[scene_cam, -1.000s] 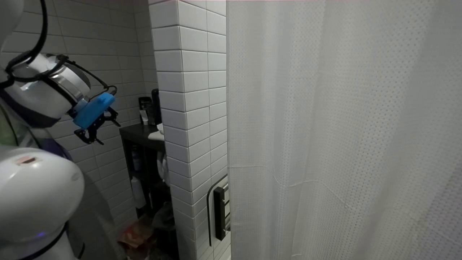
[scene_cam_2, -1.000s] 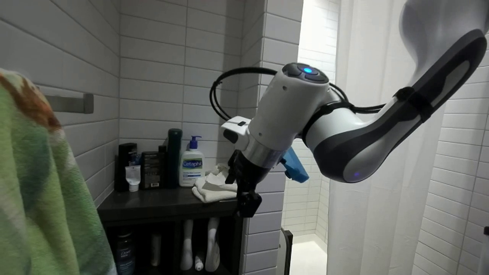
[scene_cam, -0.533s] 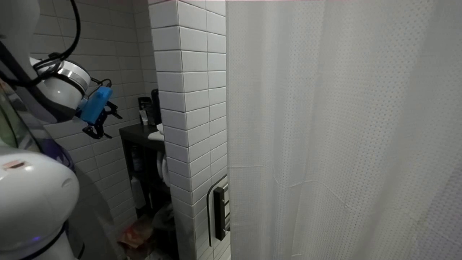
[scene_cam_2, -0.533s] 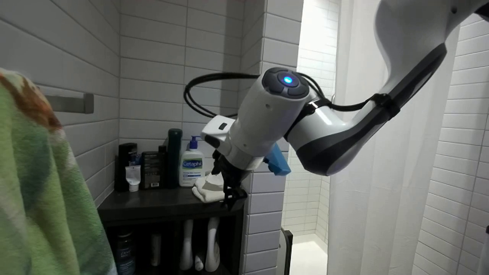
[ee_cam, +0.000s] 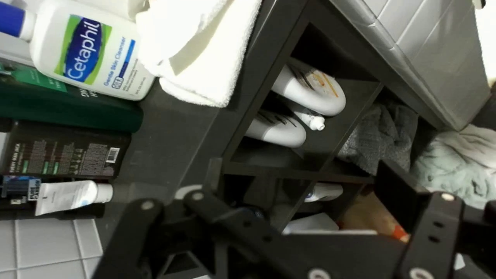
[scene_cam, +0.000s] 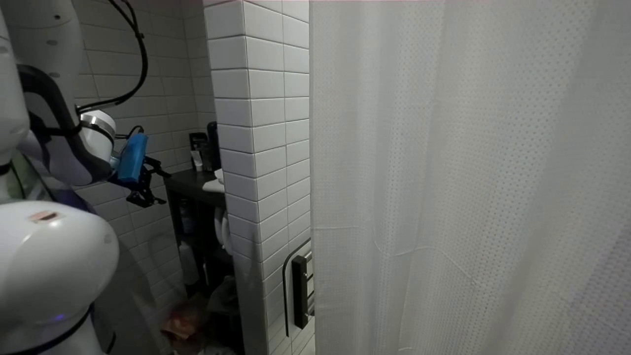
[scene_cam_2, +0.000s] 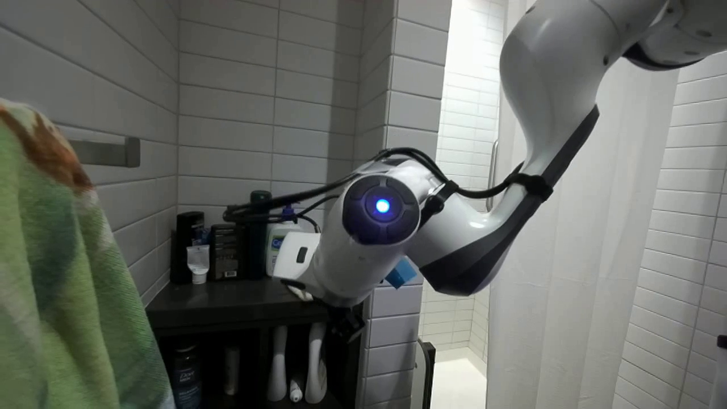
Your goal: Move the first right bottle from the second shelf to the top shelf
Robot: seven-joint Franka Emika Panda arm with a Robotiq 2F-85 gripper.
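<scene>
We see the gripper (ee_cam: 306, 183) spread wide; on the second shelf (ee_cam: 327, 141), the rightmost white item (scene_cam_2: 315, 366) stands upright, rounded end down.

On the black desk (scene_cam_2: 227, 295), in an exterior view, a black bottle (scene_cam_2: 183, 247) stands at ten o'clock, a white tube (scene_cam_2: 198, 261) upright on its cap just in front. An Every Man Jack container (ee_cam: 66, 151) stands at eleven, a dark green bottle (ee_cam: 69, 104) at twelve, a Cetaphil Gentle Skin Cleanser pump bottle (ee_cam: 91, 54) at one; a folded white towel (ee_cam: 211, 66) lies at three.
</scene>
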